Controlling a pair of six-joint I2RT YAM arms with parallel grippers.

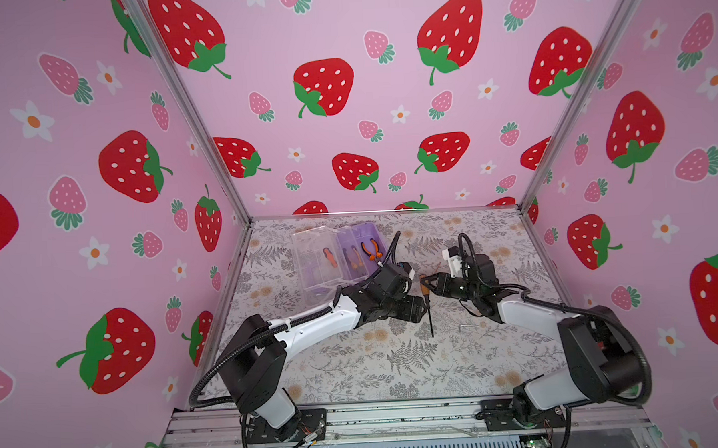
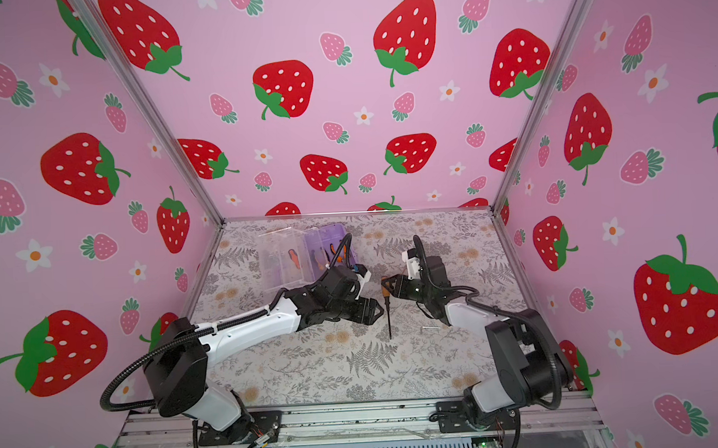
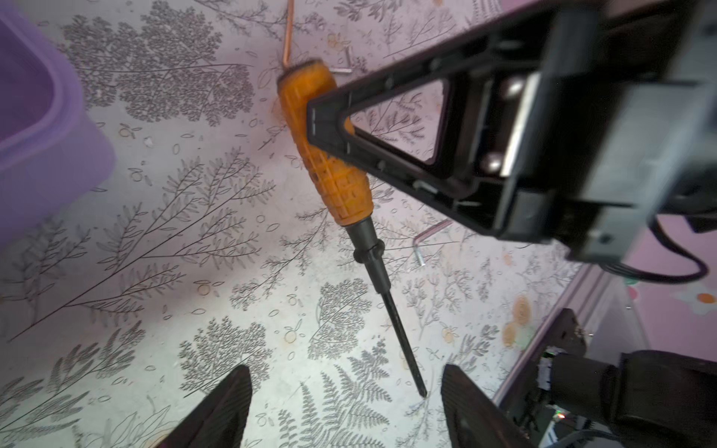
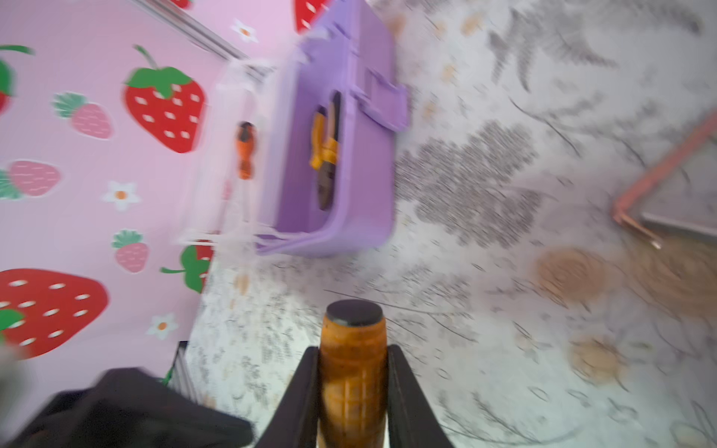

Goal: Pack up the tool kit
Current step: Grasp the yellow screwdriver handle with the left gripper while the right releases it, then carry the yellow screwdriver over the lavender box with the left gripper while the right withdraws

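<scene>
At the far left of the surface (image 1: 355,370), the tool kit (image 1: 360,250) lies open, with its lilac base on the right and its clear lid (image 1: 313,260) flat to the left of it. Pliers (image 1: 371,249) with orange handles lie in the base. An orange and black tool (image 1: 329,257) shows at the lid; whether it lies in the lid or under it cannot be told.

Right of the kit, near the middle of the surface, the right pincer (image 1: 428,282) is clamped on the orange handle of a screwdriver (image 1: 426,290). In the right wrist view the two fingers press the handle from both sides, and its black end cap sticks out past them. The dark shaft runs from the handle toward the near side. Whether its tip touches the surface cannot be told.

The left pincer (image 1: 419,309) is just left of the shaft, and its jaws are apart. In the left wrist view the screwdriver's tip shows between the two fingers (image 3: 225,407), clear of both.

A small hex key (image 3: 423,244) lies on the surface to the right of the shaft. A thin copper-coloured bent rod (image 4: 659,174) lies beyond the handle, on the far side.
</scene>
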